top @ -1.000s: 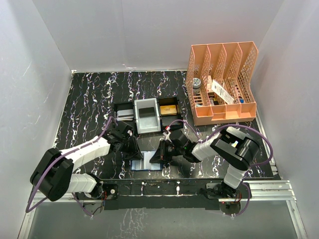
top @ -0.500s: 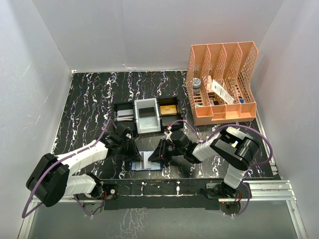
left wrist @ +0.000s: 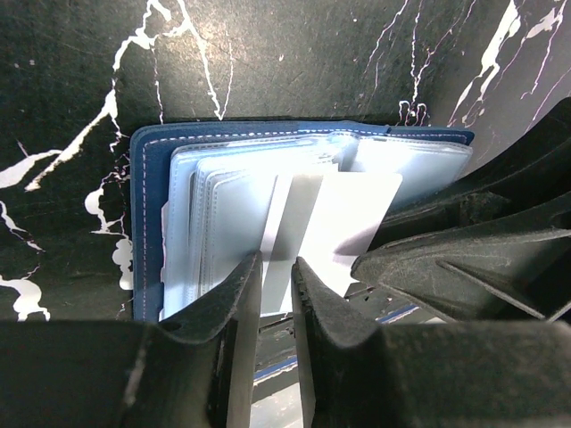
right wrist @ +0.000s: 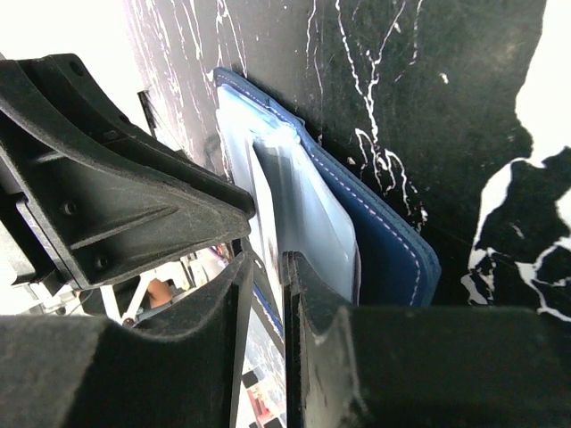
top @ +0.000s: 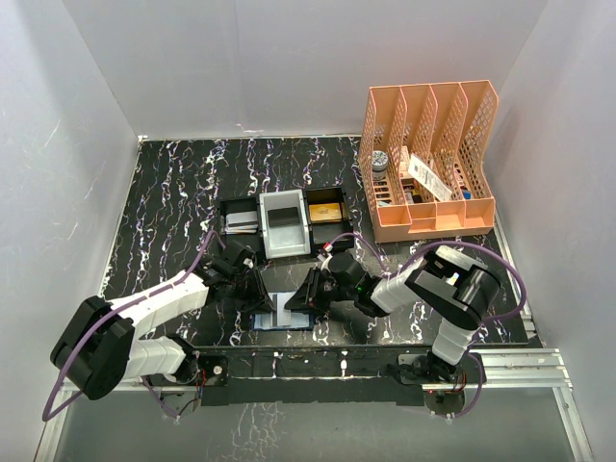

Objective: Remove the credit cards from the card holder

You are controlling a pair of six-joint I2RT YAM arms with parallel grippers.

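Card holder: lies open on the black table with white veins, close to its near edge; dark blue leather-like cover with a pale stitch line along the rim, and glossy clear plastic sleeves fanned inside
Credit card: thin, flat, pale grey rectangle with straight edges, partly out of the sleeves on the near side of the card holder
Left gripper: at the near left of the card holder, rough black fingers slightly apart over the card
Right gripper: over the right half of the card holder; jaws almost together and a pale sheet edge runs into the gap, but I cannot tell if it pinches
Room: the two grippers crowd the card holder and stand just beside each other; behind the holder is a strip of table, then the compartment tray; the orange lattice file rack stands well apart, behind and right
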